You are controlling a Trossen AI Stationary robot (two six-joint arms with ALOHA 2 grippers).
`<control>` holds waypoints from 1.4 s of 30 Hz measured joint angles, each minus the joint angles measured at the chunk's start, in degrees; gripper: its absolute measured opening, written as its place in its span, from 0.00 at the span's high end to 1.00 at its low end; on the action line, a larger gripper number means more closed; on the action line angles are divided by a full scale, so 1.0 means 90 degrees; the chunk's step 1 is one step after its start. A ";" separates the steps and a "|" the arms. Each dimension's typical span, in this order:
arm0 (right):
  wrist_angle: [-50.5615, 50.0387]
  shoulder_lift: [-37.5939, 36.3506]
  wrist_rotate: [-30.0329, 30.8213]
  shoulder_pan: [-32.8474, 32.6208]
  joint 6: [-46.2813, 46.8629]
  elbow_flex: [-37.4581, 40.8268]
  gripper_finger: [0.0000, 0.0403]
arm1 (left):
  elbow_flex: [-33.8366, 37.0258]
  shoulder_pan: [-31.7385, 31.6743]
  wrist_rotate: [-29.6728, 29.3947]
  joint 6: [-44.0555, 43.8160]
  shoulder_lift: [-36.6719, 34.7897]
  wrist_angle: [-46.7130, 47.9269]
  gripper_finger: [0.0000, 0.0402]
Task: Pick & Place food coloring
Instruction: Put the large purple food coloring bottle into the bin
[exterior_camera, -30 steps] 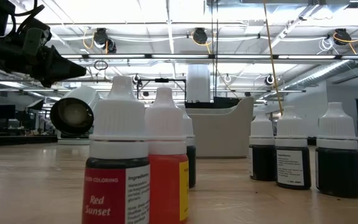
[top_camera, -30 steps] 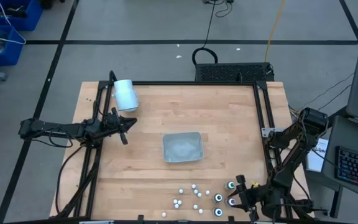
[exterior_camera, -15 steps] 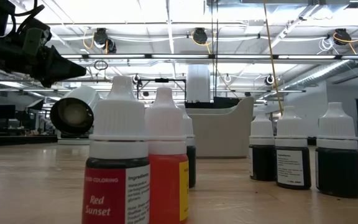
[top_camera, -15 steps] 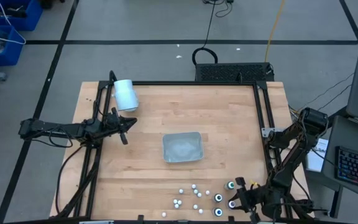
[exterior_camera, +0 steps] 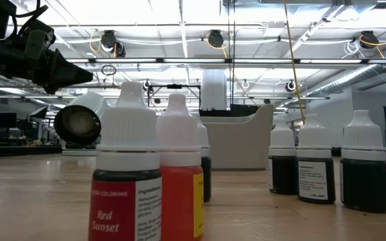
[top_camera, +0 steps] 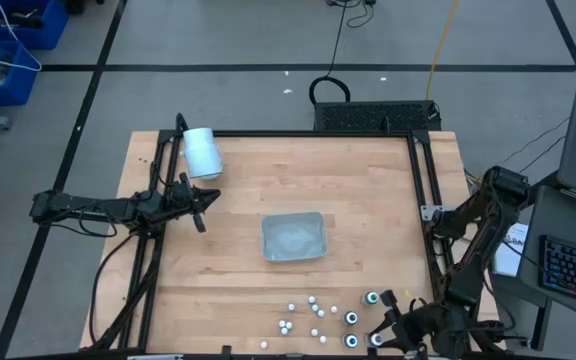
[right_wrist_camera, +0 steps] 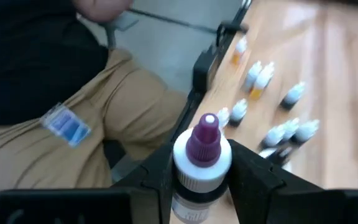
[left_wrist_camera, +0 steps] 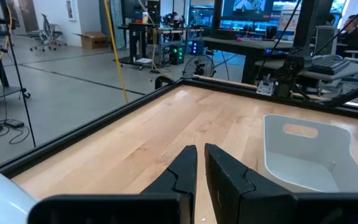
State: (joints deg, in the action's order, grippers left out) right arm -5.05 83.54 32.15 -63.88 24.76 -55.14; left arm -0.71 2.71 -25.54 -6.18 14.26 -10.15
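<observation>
Several tiny white-capped food coloring bottles [top_camera: 313,318] stand on their bases on the wooden table near its near edge, with three dark, ring-topped ones [top_camera: 351,318] to their right. My right gripper [top_camera: 380,336] is at the near right corner, shut on a purple-capped bottle [right_wrist_camera: 202,155]. My left gripper [top_camera: 204,200] hovers shut and empty at the table's left, between the white cylinder [top_camera: 201,152] and the grey tray [top_camera: 265,238]. In the low view the bottles [exterior_camera: 126,174] fill the foreground. My right gripper pinches the bottle's body just below its white collar [right_wrist_camera: 199,182] between the two fingers [right_wrist_camera: 160,171], one on each side. The purple cap [right_wrist_camera: 204,134] sticks out past the fingertips. The other bottles stand farther off on the table.
A person in tan trousers and a dark top [right_wrist_camera: 73,112] stands close to the table's near edge, by my right gripper. The black frame rails [top_camera: 423,200] run along the table's sides. The white cylinder lies on its side at the far left corner.
My right gripper has gone toward the table's near edge with the bottle it holds, which has left its place among the dark ring-topped bottles. The right arm's elbow has swung with it.
</observation>
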 joint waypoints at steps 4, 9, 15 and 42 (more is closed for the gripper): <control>-0.0194 -0.0477 0.0587 0.0096 -0.0902 -0.0296 0.73 | 0.0000 0.0000 0.0000 0.0130 -0.0002 0.0002 0.91; -0.0494 -0.1240 0.1655 0.0439 -0.1895 -0.0556 0.73 | 0.0000 -0.0001 -0.0002 0.0201 -0.0001 0.0002 0.91; -0.0480 -0.2010 0.2044 0.1598 -0.2726 -0.0560 0.73 | 0.0000 0.0000 0.0000 0.0204 0.0000 0.0003 0.91; 0.2789 0.0902 -0.2943 0.6338 -0.3393 -0.0560 0.73 | -0.0005 0.0004 0.0217 -0.0572 -0.0002 0.0697 0.91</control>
State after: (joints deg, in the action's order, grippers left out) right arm 20.05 91.66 5.66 -6.84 -5.78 -60.18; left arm -0.75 2.74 -23.59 -11.33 14.24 -3.88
